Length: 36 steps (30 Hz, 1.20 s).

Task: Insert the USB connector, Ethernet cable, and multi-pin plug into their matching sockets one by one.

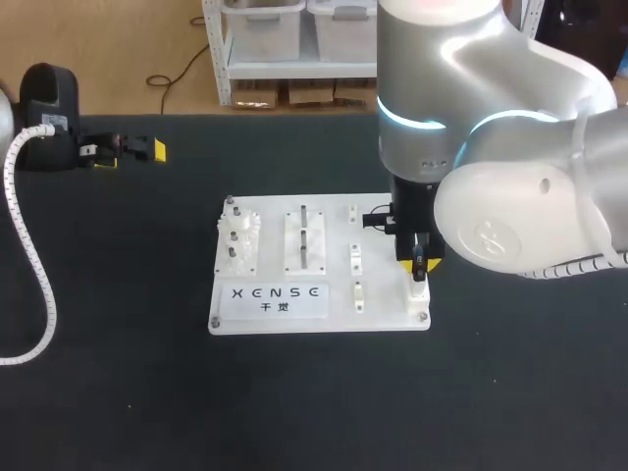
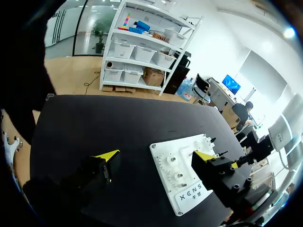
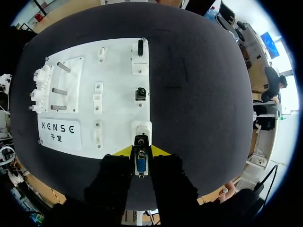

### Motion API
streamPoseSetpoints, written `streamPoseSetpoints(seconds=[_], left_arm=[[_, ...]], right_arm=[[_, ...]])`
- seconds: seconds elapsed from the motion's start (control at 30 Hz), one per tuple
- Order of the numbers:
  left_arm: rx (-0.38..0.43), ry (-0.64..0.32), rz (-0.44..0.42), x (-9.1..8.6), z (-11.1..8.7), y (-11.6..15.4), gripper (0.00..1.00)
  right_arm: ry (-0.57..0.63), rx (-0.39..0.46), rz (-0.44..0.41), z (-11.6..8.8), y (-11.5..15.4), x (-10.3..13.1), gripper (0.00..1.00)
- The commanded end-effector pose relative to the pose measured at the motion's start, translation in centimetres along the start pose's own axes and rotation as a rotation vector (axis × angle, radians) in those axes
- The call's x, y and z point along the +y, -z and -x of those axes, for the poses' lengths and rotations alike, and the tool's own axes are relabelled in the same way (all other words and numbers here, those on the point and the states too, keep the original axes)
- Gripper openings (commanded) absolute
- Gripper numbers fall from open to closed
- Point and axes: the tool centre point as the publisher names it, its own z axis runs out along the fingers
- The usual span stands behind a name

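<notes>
Socket board (image 1: 330,212) on black tabletop (image 1: 118,392)

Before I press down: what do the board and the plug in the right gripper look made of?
The board: white, matte, evenly coloured, probably plastic. The multi-pin plug: shiny grey shell around a blue insert, likely metal with plastic. It is held in the right gripper.

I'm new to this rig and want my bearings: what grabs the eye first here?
The big silver right arm dominates, reaching over the right edge of the white socket board. Its yellow-tipped fingers clasp a blue-faced multi-pin plug right at the board's corner socket. The left arm's fingers stand open at the table's far left.
</notes>
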Motion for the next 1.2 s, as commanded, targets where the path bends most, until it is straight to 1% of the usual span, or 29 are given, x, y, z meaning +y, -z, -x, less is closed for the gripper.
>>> streamPoseSetpoints(seconds=[0.03, 0.33, 0.9, 1.2], left_arm=[[0.0, 0.0, 0.0, 0.0, 0.0, 0.0, 1.0], [0.0, 0.0, 0.0, 0.0, 0.0, 0.0, 1.0], [0.0, 0.0, 0.0, 0.0, 0.0, 0.0, 1.0], [0.0, 0.0, 0.0, 0.0, 0.0, 0.0, 1.0]], right_arm=[[0.0, -0.007, 0.0, 0.2, -0.1, 0.0, 0.0], [0.0, -0.015, -0.002, 0.5, 0.1, 0.0, 0.0], [-0.002, 0.002, -0.009, -0.2, -0.8, 0.1, 0.0], [-0.024, 0.026, -0.018, -0.2, -1.9, -0.2, 0.0]])
